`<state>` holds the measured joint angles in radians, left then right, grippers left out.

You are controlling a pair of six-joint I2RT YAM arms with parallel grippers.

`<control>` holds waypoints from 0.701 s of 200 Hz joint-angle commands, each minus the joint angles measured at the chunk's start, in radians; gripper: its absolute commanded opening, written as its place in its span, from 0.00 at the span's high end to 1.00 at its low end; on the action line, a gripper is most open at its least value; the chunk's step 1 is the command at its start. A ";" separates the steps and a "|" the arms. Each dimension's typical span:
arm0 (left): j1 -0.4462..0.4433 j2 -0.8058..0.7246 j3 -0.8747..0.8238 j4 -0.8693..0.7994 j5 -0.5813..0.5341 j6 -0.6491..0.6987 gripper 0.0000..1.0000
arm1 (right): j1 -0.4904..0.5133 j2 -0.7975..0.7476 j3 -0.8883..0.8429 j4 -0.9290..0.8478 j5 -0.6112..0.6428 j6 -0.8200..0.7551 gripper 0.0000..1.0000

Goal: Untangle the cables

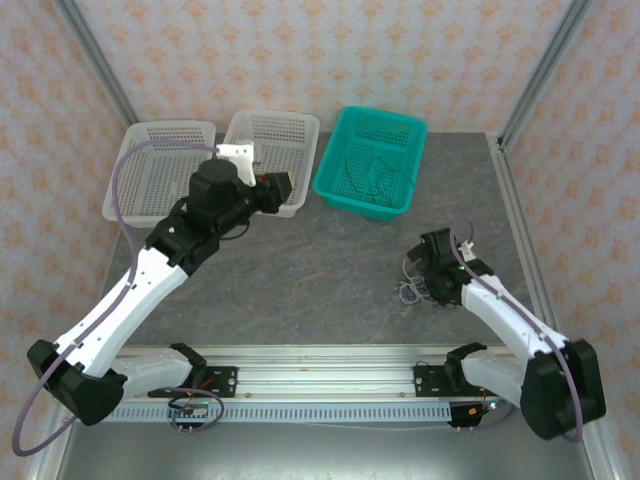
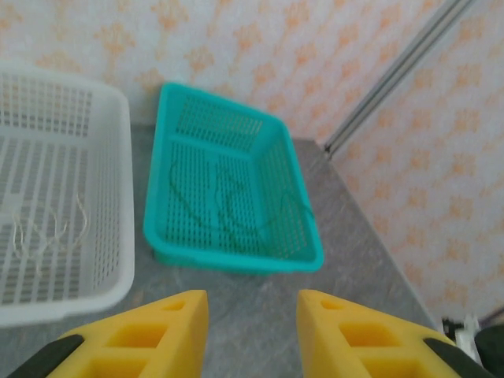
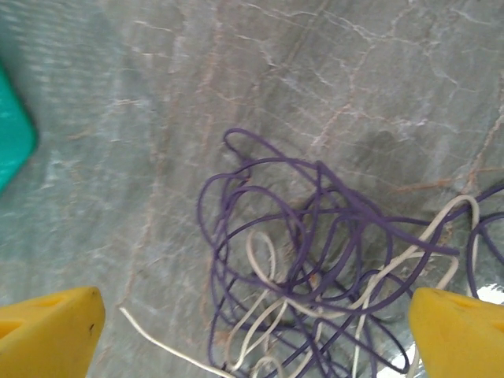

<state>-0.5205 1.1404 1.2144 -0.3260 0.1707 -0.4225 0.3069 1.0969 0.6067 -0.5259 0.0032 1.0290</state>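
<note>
My right end effector point(image 3: 256, 309) stands wide over a tangle of purple and white cables point(image 3: 315, 252) on the bench point(image 3: 157, 118). My left end effector point(image 2: 252, 305) is partly parted and empty, facing the teal basket point(image 2: 236, 260) holding green cables point(image 2: 224, 206). White strands point(image 2: 43, 228) lie in the white basket point(image 2: 128, 205).

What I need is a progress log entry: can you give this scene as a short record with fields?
teal basket: green cables inside
white basket beside it: white cables inside
table: tangle of purple and white cables, unsorted
left gripper: open, empty, facing the baskets
right gripper: open, jaws either side of the tangle
</note>
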 commanded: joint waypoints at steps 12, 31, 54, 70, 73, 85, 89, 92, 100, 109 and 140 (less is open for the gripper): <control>-0.042 -0.063 -0.091 -0.057 -0.034 0.015 0.65 | -0.002 0.126 0.028 -0.018 0.015 0.022 0.03; -0.049 -0.070 -0.144 -0.063 0.022 0.000 0.68 | -0.002 0.189 0.030 0.018 -0.014 0.022 0.15; -0.060 -0.052 -0.203 -0.038 0.100 -0.050 0.68 | 0.000 0.240 0.031 0.049 -0.058 0.018 0.43; -0.077 -0.038 -0.239 -0.019 0.116 -0.075 0.68 | 0.001 0.241 0.020 0.085 -0.089 0.013 0.61; -0.080 -0.037 -0.246 -0.016 0.115 -0.078 0.68 | 0.003 0.239 0.016 0.093 -0.095 0.013 0.63; -0.088 -0.024 -0.272 0.003 0.120 -0.090 0.68 | 0.007 0.226 0.001 0.130 -0.124 0.011 0.73; -0.089 -0.018 -0.277 0.007 0.119 -0.094 0.68 | 0.009 0.222 -0.003 0.142 -0.136 0.011 0.76; -0.091 -0.014 -0.280 0.008 0.121 -0.096 0.68 | 0.013 0.219 -0.005 0.151 -0.144 0.013 0.78; -0.092 -0.001 -0.289 0.016 0.124 -0.105 0.68 | 0.021 0.213 -0.008 0.167 -0.161 0.019 0.84; -0.093 0.013 -0.304 0.033 0.133 -0.107 0.67 | 0.035 0.203 -0.006 0.175 -0.173 0.030 0.90; -0.103 0.071 -0.375 0.173 0.220 -0.211 0.61 | 0.081 0.166 -0.003 0.233 -0.226 0.072 1.00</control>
<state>-0.6090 1.1767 0.8864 -0.2863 0.3103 -0.5507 0.3561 1.3052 0.6113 -0.3626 -0.1661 1.0657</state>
